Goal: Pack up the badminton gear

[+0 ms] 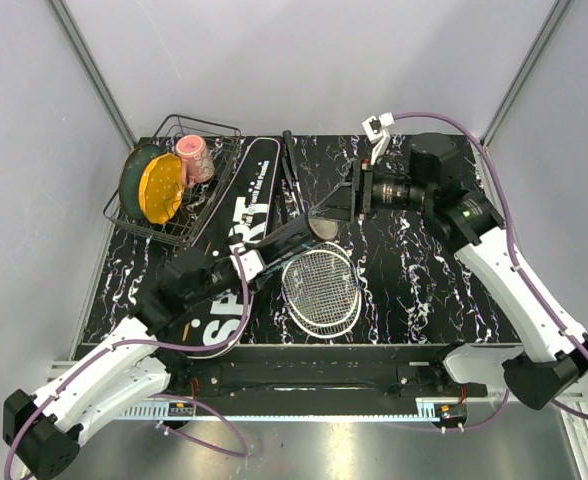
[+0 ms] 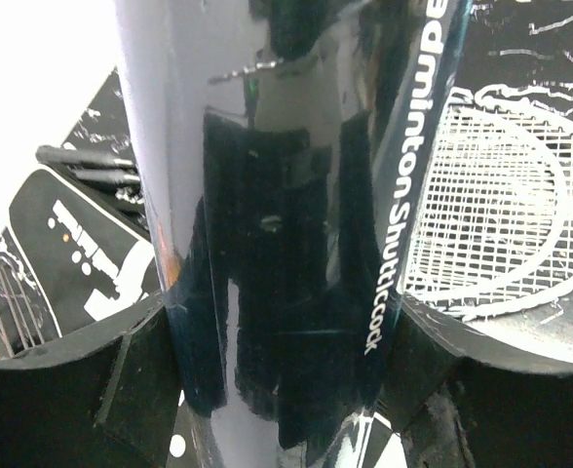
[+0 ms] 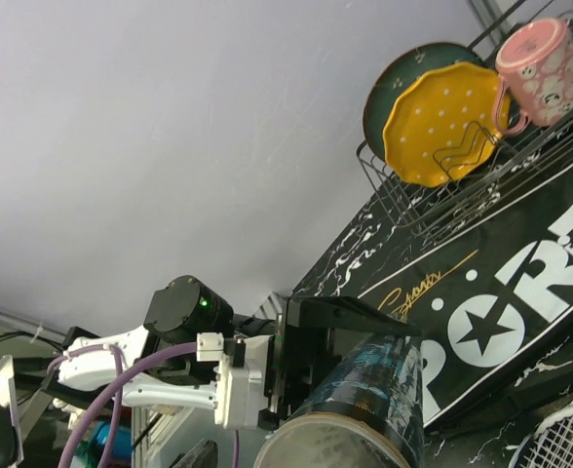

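My left gripper [image 1: 246, 262] is shut on the long black tube [image 1: 284, 240], holding it slanted above the bag. In the left wrist view the tube [image 2: 286, 244], lettered "Badminton Shuttlecock", fills the gap between both fingers [image 2: 72, 390]. My right gripper [image 1: 342, 208] is at the tube's far end, by its grey end cap [image 1: 323, 228]. Its fingers are not visible in the right wrist view, which shows the tube [image 3: 384, 380] and the left gripper [image 3: 316, 361]. The white-strung racket head [image 1: 322, 290] lies on the table beside the black "SPORT" bag [image 1: 259, 180]. No shuttlecocks are in view.
A wire basket [image 1: 214, 135] at the back left holds a yellow plate [image 1: 160, 188], a green plate [image 1: 134, 175] and a pink cup [image 1: 194, 158]. Grey walls stand on three sides. The black marbled table [image 1: 424, 290] has bare surface on the right.
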Motion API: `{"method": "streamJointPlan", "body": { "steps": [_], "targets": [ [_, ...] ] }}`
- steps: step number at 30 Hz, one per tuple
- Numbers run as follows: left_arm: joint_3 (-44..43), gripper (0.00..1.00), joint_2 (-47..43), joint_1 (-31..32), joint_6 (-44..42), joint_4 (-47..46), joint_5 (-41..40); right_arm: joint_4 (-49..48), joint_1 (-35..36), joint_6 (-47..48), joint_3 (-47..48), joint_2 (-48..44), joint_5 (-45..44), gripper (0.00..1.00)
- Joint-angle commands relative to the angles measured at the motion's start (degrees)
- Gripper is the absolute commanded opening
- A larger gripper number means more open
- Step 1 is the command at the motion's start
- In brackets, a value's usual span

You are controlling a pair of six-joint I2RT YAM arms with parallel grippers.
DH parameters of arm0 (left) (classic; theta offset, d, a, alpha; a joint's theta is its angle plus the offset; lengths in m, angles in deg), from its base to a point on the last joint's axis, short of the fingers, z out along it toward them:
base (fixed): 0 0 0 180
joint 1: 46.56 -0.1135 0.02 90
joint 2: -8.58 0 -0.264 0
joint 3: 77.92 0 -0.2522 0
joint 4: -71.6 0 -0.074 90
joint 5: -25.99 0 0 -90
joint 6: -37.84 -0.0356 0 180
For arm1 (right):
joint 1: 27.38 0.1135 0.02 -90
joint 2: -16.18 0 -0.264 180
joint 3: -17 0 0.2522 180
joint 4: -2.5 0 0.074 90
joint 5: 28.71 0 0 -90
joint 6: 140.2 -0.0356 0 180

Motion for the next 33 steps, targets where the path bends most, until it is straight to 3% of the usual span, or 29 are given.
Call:
{"method": "streamJointPlan", "body": {
  "steps": [1, 8, 10, 12, 14, 15, 16, 20, 22, 24, 26, 29, 33],
  "targets": [
    [-4.19, 0.0, -1.89, 0.73, -1.63, -14.18, 5.6, -2.23, -0.72, -0.68, -1.63, -1.16, -2.25, 0.63],
    [-4.36, 0.0, -1.62, 0.73, -0.58, -14.35, 3.84, -2.32, -0.72, 1.34, -2.77, -7.48, -8.2, 0.66],
    [-5.5, 0.0, -0.57, 0.82, 1.44, -14.53, 1.83, -2.24, -0.72, 1.43, -4.6, -11.25, -16.8, 0.79],
    [-8.38, 0.0, 1.96, 0.73, 7.75, -14.0, -4.31, -2.15, -0.72, 0.91, -6.71, -14.16, -28.09, 0.83],
    [-11.55, 0.0, 6.17, 0.73, 14.85, -10.33, -9.32, -3.81, -0.72, -1.02, -12.15, -18.29, -33.6, 0.88],
    [-14.35, 0.0, 7.94, 0.73, 17.07, -9.52, -9.61, -7.73, -0.64, -1.38, -14.26, -19.35, -33.88, 0.95],
    [-16.12, 0.0, 9.78, 0.82, 19.01, -8.65, -9.18, -9.43, -0.72, -1.9, -17.85, -20.4, -33.45, 1.0],
    [-28.86, 0.0, 21.54, 0.82, 26.82, 2.58, 0.2, -15.32, -0.55, -3.83, -22.01, -18.31, -31.08, 1.0],
    [-34.23, 0.0, 24.03, 0.73, 30.35, 3.75, 2.85, -20.06, -0.46, -5.68, -23.07, -15.25, -29.84, 1.0],
    [-34.08, 0.0, 25.1, 0.73, 34.22, -0.53, 8.22, -24.53, -0.29, -9.28, -23.6, -13.39, -32.02, 1.0],
    [-31.97, 0.0, 24.22, 0.73, 38.34, -9.46, 9.98, -26.31, 0.33, -12.35, -23.17, -10.58, -34.84, 1.0],
    [-29.06, 0.0, 24.74, 0.73, 41.26, -15.39, 10.86, -29.46, 1.38, -12.98, -21.15, -6.63, -35.47, 1.0],
    [-32.12, 0.0, 27.9, 0.38, 43.1, -12.6, 13.06, -33.25, 2.61, -13.25, -20.7, -4.16, -35.55, 0.97]
  ]
}}
